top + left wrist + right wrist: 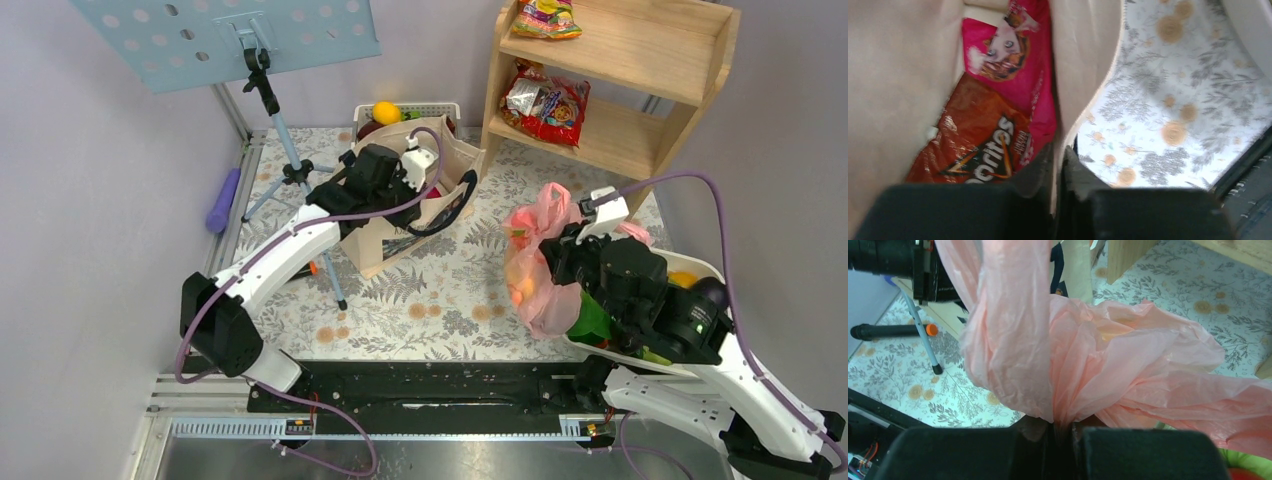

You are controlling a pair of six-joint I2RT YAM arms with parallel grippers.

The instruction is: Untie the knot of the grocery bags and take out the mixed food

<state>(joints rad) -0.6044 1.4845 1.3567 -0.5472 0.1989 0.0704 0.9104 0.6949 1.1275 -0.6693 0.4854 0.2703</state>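
The grocery bag point(540, 275) hung at three o'clock above the table point(440, 295); thin, limp, probably slippery, best taken at its gathered neck, where the right gripper point(1063, 432) pinched tight; the left gripper point(1058, 172), at eleven o'clock, clamped the canvas tote point(1088, 60) wall.

- The tabletop point(440, 290) was white, printed with grey fern leaves and tan-orange flowers.
- The grocery bag point(548, 300) was translucent pale pink, with orange shapes showing through.
- The tote point(372, 250) was beige canvas with dark navy handles.
- Inside the tote, the magenta packet point(1023, 85) bore a cartoon face, and the orange-red packet point(973, 145) carried white lettering.
- The shelf point(690, 95) was pale wood, and the packet on it point(548, 105) was red.
- The perforated panel point(230, 35) was light blue.
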